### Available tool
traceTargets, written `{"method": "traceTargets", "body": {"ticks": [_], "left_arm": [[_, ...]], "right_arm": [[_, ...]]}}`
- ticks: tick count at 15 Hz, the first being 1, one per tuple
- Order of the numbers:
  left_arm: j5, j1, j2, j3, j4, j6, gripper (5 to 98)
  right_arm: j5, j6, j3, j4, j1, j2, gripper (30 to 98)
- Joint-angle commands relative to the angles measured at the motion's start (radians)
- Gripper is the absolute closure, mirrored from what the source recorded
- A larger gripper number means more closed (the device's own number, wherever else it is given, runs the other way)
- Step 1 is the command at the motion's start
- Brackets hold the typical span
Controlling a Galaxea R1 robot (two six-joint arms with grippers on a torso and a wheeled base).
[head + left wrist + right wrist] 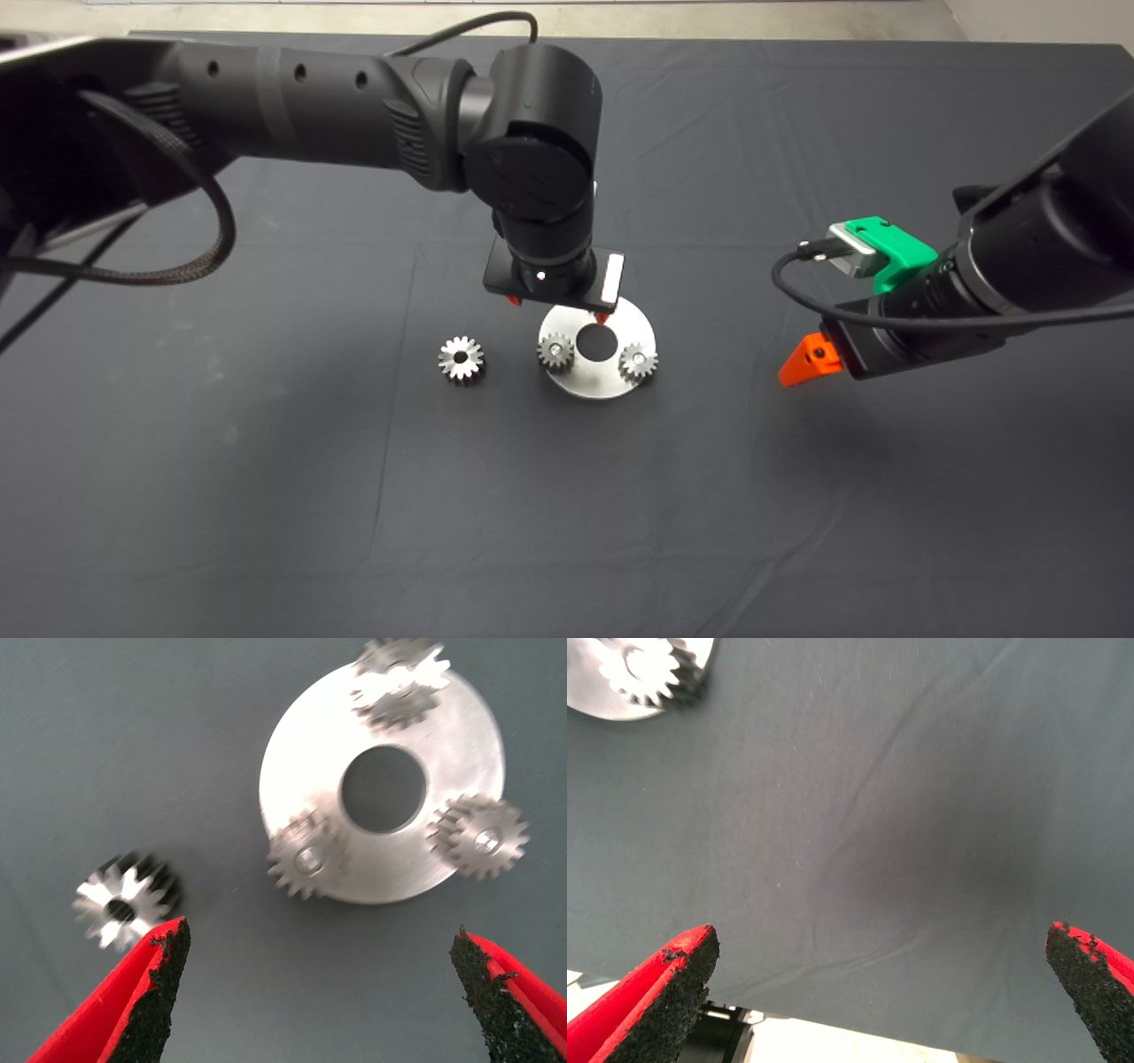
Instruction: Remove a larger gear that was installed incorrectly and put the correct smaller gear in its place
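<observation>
We note the left claw (319,992) spread wide, empty, hovering above the disc (611,381) carrying three gears. The loose gear (462,360) (apparently the larger gear, already removed) lies on the worktop (266,496) at the disc's 9 o'clock. The right claw (881,1005), also spread empty, waits at 3 o'clock.

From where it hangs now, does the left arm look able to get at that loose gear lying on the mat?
Probably yes. The left gripper hangs above the round plate with its jaws wide open and empty. The loose gear lies alone on the mat just beside the plate, with nothing over or against it.
</observation>
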Motion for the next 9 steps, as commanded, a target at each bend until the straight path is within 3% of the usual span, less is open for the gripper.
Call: {"method": "traceTargets", "body": {"ticks": [1,4,6,9], "left_arm": [[0.037,-0.059,-0.120,0.157,-0.072,-0.067,29.5],[0.039,-0.075,-0.165,0.282,-0.081,-0.144,24.9],[0.038,-0.076,-0.225,0.391,-0.081,-0.217,24.0],[0.033,-0.076,-0.281,0.482,-0.081,-0.266,19.0]], "right_arm": [[-0.004,0.002,0.017,0.027,0.075,0.039,30.8],[0.034,0.014,0.049,0.027,0.075,0.043,30.8],[0.039,0.047,0.082,0.027,0.075,0.043,30.8],[0.039,0.102,0.130,0.027,0.075,0.043,30.8]]}}
